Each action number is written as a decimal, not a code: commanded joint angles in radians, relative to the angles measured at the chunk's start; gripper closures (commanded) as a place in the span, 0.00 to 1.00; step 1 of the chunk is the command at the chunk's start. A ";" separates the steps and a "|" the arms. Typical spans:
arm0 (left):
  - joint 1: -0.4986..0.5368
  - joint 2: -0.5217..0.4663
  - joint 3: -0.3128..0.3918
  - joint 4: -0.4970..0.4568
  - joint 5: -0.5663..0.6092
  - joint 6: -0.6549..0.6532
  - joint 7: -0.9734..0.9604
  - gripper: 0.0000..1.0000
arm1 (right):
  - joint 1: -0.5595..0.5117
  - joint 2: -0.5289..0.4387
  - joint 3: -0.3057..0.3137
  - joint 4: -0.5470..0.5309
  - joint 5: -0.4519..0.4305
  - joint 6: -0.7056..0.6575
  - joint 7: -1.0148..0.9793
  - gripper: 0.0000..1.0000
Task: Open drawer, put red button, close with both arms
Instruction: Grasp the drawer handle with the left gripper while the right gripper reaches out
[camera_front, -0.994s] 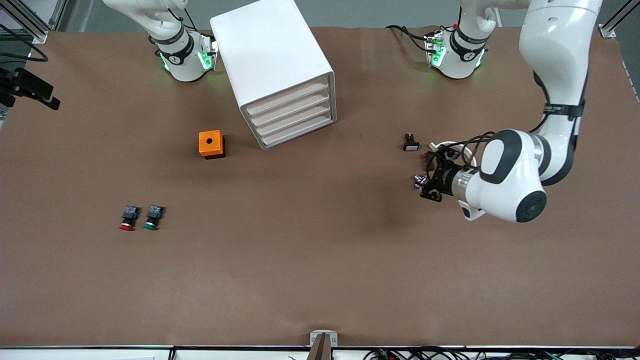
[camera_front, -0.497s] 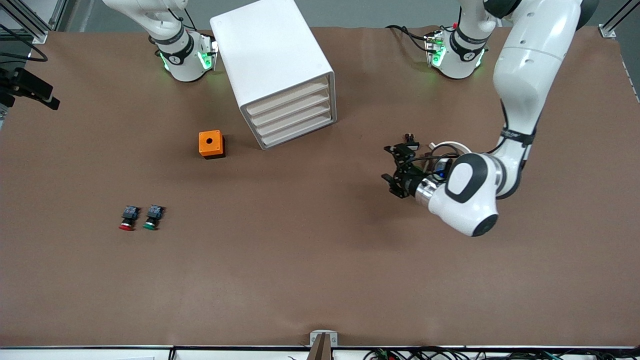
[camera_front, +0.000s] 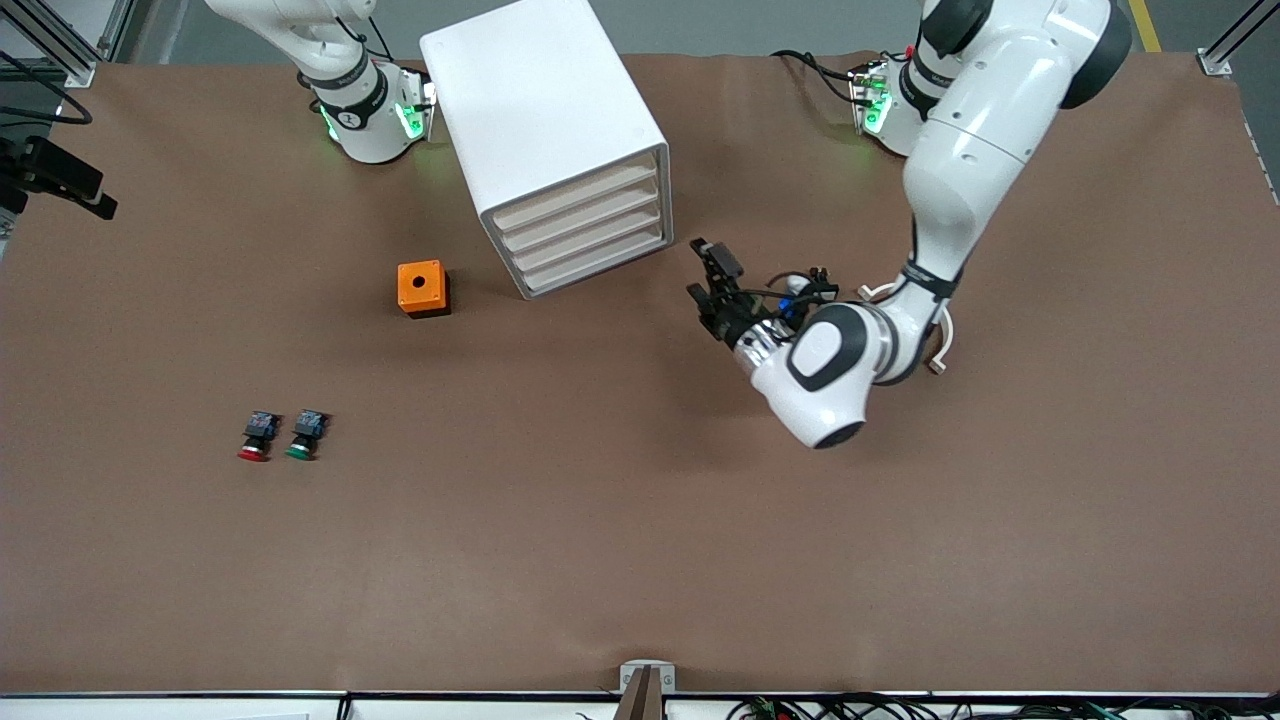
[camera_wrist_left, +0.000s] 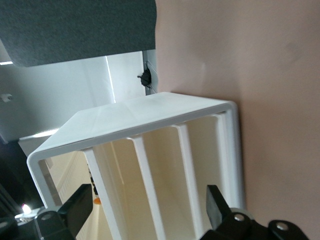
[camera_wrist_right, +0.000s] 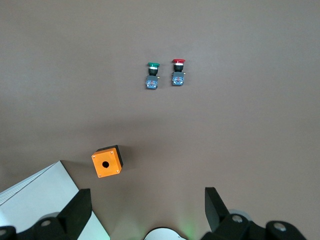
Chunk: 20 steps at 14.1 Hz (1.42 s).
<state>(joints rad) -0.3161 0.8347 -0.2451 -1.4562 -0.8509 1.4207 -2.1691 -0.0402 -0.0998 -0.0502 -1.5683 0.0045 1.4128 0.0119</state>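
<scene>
The white cabinet (camera_front: 545, 120) stands at the robots' end of the table, all four drawers shut; the drawer (camera_front: 575, 197) is the uppermost. My left gripper (camera_front: 712, 275) is open and empty, in front of the drawer fronts and a short way off them. In the left wrist view the drawer fronts (camera_wrist_left: 165, 165) fill the space between my open fingers (camera_wrist_left: 75, 210). The red button (camera_front: 255, 437) lies on the table toward the right arm's end, beside the green one. My right gripper (camera_wrist_right: 147, 212) is open and empty, high over the table; its view shows the red button (camera_wrist_right: 178, 72).
A green-capped button (camera_front: 304, 435) lies beside the red one. An orange box with a hole (camera_front: 422, 288) sits beside the cabinet, toward the right arm's end. A small black part (camera_front: 820, 272) lies by the left arm's wrist. The brown table (camera_front: 600, 520) stretches toward the front camera.
My left arm has swung from its own end of the table toward the cabinet, its open gripper now facing the drawer fronts. The buttons, orange box and cabinet have not moved.
</scene>
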 joint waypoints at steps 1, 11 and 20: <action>-0.049 0.007 0.003 0.022 -0.036 -0.026 -0.020 0.04 | -0.018 0.020 0.004 0.014 -0.009 -0.014 -0.013 0.00; -0.139 0.073 0.003 0.019 -0.089 -0.026 -0.017 0.54 | -0.081 0.264 0.004 -0.044 -0.011 0.185 -0.020 0.00; -0.213 0.093 0.003 0.019 -0.129 -0.023 -0.017 0.57 | -0.075 0.323 0.004 -0.450 -0.055 0.886 -0.021 0.00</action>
<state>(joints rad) -0.5240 0.9127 -0.2456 -1.4526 -0.9585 1.4098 -2.1727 -0.1112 0.2064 -0.0508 -1.9662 -0.0278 2.2076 -0.0025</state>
